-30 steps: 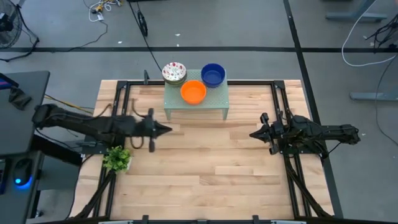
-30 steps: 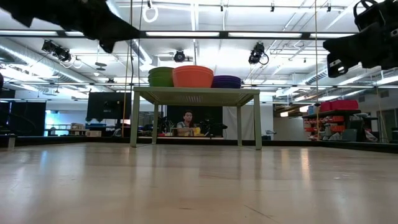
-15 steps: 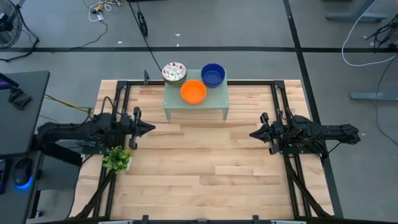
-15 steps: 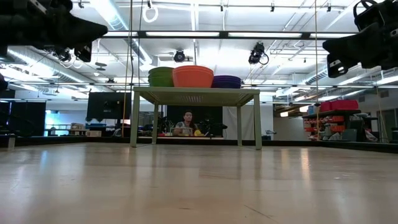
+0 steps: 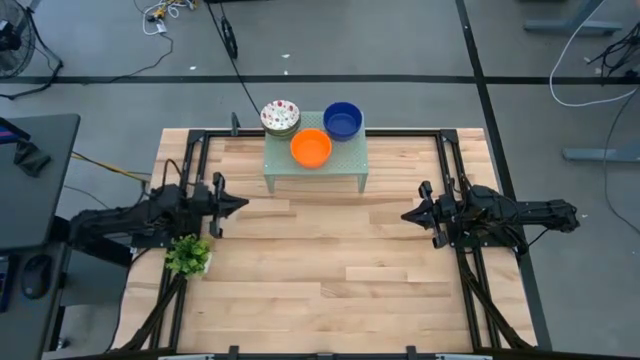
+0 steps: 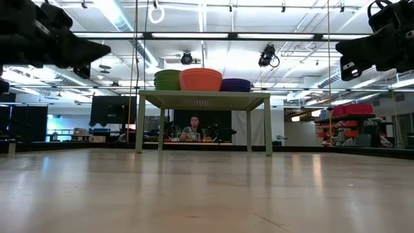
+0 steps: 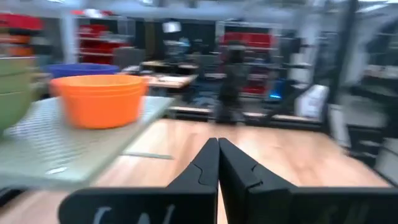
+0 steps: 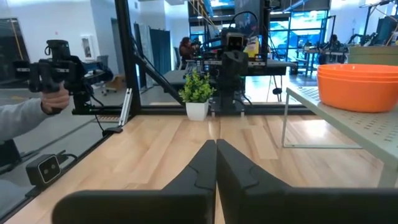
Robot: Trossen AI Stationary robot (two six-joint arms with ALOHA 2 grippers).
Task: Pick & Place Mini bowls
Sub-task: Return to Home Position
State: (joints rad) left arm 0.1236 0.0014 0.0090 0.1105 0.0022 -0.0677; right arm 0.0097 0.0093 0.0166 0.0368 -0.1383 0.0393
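The mini bowls sit stacked by colour on the mesh stand, well apart from both grippers. Your left gripper and right gripper hang empty above the bench, fingers pressed together. You're on the homing step, so just park the arms.

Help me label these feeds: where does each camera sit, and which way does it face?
High view: overhead, straight down on the table; both arms show, left gripper and right gripper shut.
Low view: table height, level toward the mesh stand; arms at top corners.
Left wrist view: past its own fingers toward the orange bowls.
Right wrist view: past its own fingers toward the plant.
Shared: all four show the orange bowls.
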